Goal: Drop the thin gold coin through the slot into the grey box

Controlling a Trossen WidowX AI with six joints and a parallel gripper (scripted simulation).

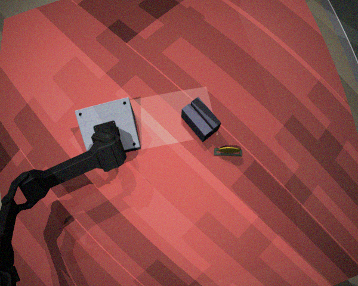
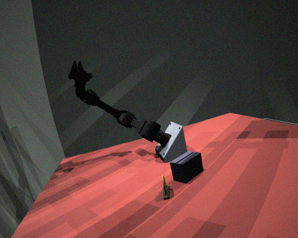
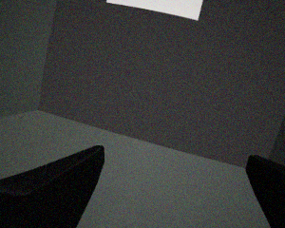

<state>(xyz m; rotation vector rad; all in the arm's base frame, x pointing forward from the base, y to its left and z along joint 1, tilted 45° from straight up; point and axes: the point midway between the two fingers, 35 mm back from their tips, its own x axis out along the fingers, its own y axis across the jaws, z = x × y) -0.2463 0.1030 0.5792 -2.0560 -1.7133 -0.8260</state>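
The gold coin [image 1: 229, 149] [image 2: 164, 182] stands on its edge in the dark-green holder [image 1: 216, 152] [image 2: 166, 196] on the red table. The closed grey box [image 1: 195, 123] [image 2: 186, 169] stands just behind it, and the narrow slot [image 1: 204, 115] [image 2: 184, 155] runs along its lid. My gripper [image 2: 76, 66] [image 3: 176, 159] is open and empty. It is raised high in the air, pointing upward, far to the left of the coin and the box. The wrist view shows only the two dark fingers against a dim wall and a bright panel.
The arm's grey base plate [image 1: 107, 112] [image 2: 175, 146] sits on the table left of the box. The red table [image 1: 203, 215] [image 2: 234, 179] ends at edges on all sides, with dark grey walls beyond.
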